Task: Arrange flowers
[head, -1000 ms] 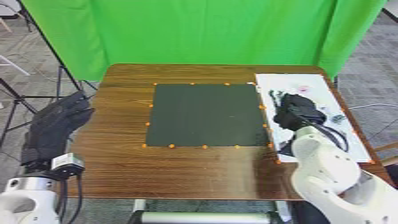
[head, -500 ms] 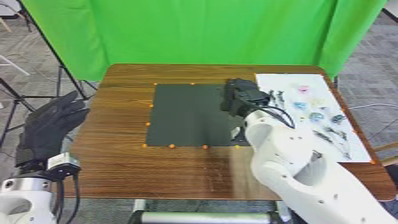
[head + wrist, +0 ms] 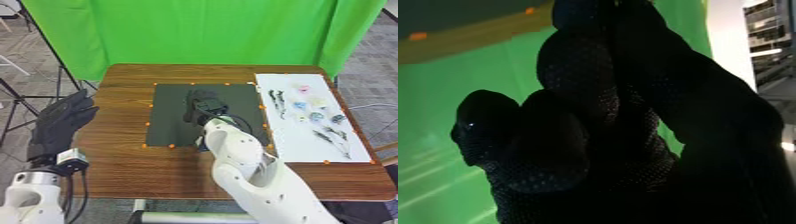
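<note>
My head view was bright and fairly even over the brown wooden tabletop (image 3: 115, 170). At the right wrist, the black-gloved right robot hand (image 3: 206, 104) was nearly a silhouette; pale streaks crossed the green fabric backdrop (image 3: 433, 120), and a small white light (image 3: 787, 146) glared.

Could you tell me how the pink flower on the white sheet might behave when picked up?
The pink flower is probably light, being so small against the white sheet. Its bloom-like look suggests it could crush under a firm pinch. With no long stem to be seen, it may slide or roll if nudged.
</note>
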